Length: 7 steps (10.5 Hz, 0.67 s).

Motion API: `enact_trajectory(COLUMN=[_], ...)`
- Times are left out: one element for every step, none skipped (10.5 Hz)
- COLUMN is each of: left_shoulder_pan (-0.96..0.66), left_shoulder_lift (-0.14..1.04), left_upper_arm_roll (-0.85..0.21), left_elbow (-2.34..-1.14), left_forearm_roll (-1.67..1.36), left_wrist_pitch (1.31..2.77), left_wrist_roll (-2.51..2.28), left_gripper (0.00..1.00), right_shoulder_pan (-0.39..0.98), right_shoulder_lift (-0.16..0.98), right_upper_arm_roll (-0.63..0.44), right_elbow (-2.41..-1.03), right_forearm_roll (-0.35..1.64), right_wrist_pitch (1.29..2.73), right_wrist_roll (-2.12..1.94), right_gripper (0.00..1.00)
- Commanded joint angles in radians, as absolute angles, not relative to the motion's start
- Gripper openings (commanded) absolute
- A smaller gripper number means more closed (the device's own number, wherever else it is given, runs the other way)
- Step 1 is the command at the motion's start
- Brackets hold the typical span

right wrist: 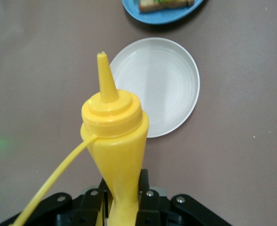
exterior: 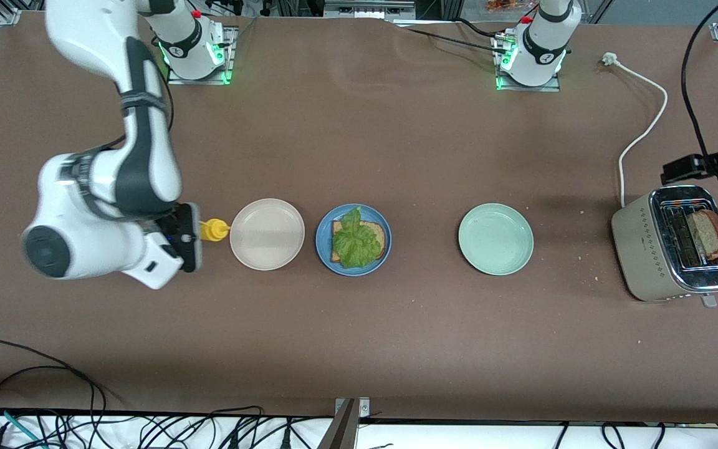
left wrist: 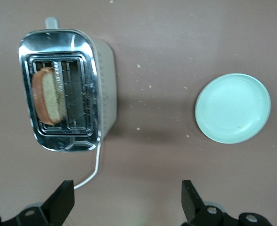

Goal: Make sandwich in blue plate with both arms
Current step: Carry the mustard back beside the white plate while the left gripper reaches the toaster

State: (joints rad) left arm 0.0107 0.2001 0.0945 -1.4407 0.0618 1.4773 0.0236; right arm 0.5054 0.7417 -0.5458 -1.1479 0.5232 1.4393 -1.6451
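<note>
The right gripper (right wrist: 122, 205) is clenched on a yellow squeeze bottle (right wrist: 115, 136), held on its side just beside the beige plate (exterior: 267, 234) at the right arm's end of the table (exterior: 359, 137), nozzle toward that plate. In the right wrist view the fingers (right wrist: 143, 193) pinch the bottle's body.

The blue plate (exterior: 353, 240) sits beside the beige plate, toward the left arm's end. On it lies 1 bread slice (exterior: 378, 234) with a lettuce leaf (exterior: 354, 240) on top; no 2nd slice covers the lettuce.

A green plate (exterior: 495, 239) lies apart from the blue plate, toward the left arm's end. Near it stands a toaster (exterior: 652, 249) with 1 slice of toast (exterior: 708, 234) sticking up from a slot; its white cord (exterior: 642, 125) runs away from the front camera.

The left gripper (left wrist: 128, 200) hangs released over the table beside the toaster, its fingers (left wrist: 63, 200) spread wide, holding nothing.
</note>
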Motion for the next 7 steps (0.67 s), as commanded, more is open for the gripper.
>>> enact_trajectory(left_shoulder_pan=[0.096, 0.125, 0.146, 0.191, 0.208, 0.210, 0.215], left_shoulder_lift=[0.256, 0.299, 0.317, 0.334, 0.356, 0.386, 0.397], left_upper_arm_roll=[0.091, 0.089, 0.090, 0.089, 0.089, 0.090, 0.092], left_elbow=[-1.408, -1.407, -1.405, -1.407, -1.407, -1.405, -1.405], left_forearm_roll=[0.071, 0.074, 0.071, 0.066, 0.067, 0.074, 0.078], left_wrist_pitch=[1.518, 1.532, 1.546, 1.583, 1.607, 1.615, 1.621], left_wrist_roll=[0.142, 0.208, 0.263, 0.282, 0.288, 0.297, 0.296], left_gripper=[1.00, 1.00, 1.00, 1.00, 1.00, 1.00, 1.00], right_shoulder_pan=[0.346, 0.312, 0.289, 0.276, 0.272, 0.259, 0.255], right_shoulder_lift=[0.735, 0.747, 0.750, 0.758, 0.774, 0.807, 0.839], right_upper_arm_roll=[-0.523, -0.520, -0.520, -0.519, -0.518, -0.518, -0.518], right_elbow=[-1.204, -1.219, -1.264, -1.303, -1.327, -1.330, -1.333], right_forearm_roll=[0.716, 0.756, 0.790, 0.826, 0.875, 0.920, 0.955], right_wrist_pitch=[1.341, 1.313, 1.307, 1.307, 1.307, 1.302, 1.267], right_wrist_roll=[-1.901, -1.987, -2.055, -2.136, -2.208, -2.288, -2.331], right_gripper=[0.25, 0.25, 0.25, 0.25, 0.25, 0.25, 0.25])
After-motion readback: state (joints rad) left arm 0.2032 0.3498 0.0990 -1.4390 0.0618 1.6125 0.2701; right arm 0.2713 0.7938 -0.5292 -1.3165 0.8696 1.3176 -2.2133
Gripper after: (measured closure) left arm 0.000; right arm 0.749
